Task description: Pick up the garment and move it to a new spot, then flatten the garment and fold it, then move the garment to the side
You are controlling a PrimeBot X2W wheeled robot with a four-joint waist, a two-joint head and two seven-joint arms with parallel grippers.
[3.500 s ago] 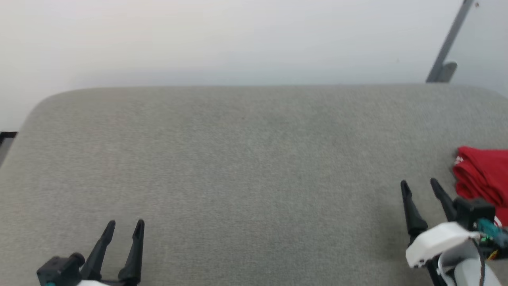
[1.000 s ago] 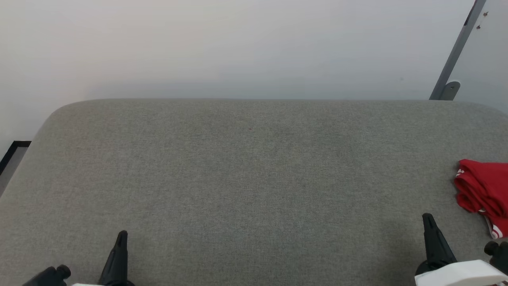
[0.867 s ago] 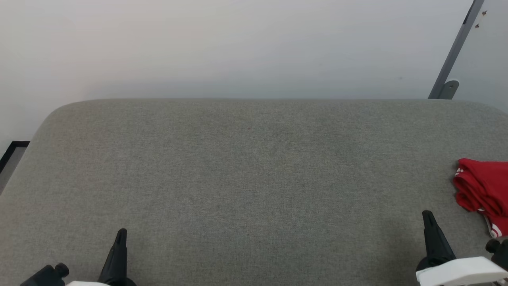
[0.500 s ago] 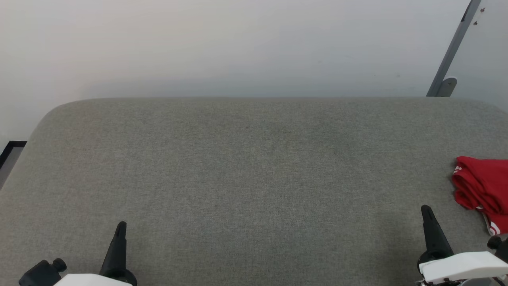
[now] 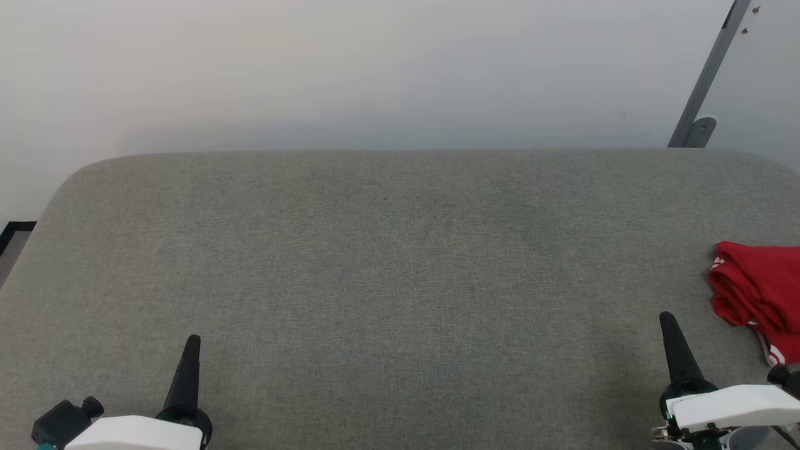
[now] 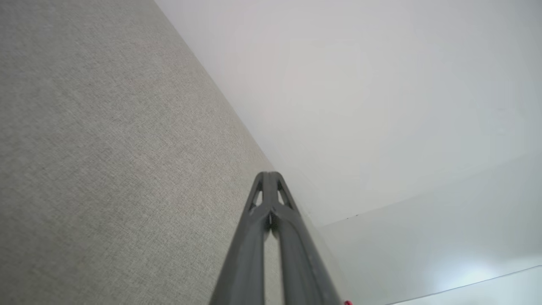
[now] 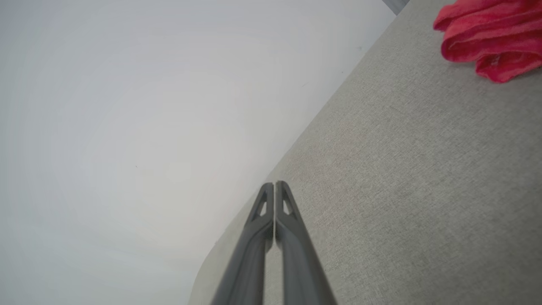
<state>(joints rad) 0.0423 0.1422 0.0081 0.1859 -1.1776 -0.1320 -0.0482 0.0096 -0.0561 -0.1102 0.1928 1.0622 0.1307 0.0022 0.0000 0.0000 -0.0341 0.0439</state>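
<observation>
- Head view: the garment [image 5: 759, 290] lies in a soft red heap at the right edge of the frame, on the grey cloth-covered desk [image 5: 387, 281], partly cut off by the picture's border. White trim shows at its left and lower folds. The left gripper [image 5: 192, 340] sits at the lower left and the right gripper [image 5: 667, 319] at the lower right. Each has its fingers clenched together with nothing between them. The right one is near the garment but apart from it. A pale wall [image 5: 375, 69] stands behind, with a grey post [image 5: 706, 75] at the upper right.
- Left wrist view: the fingers meet at the tips, empty, over bare desk at the left of the frame.
- Right wrist view: the fingers are likewise pressed tight and empty. The garment is bunched in the upper right corner, well clear of them.
- Handling, as I judge it: light, limp and rather slick cloth that will sag and unfold when lifted. A thick outer fold or the trimmed hem looks the best hold, pinched through several layers.
</observation>
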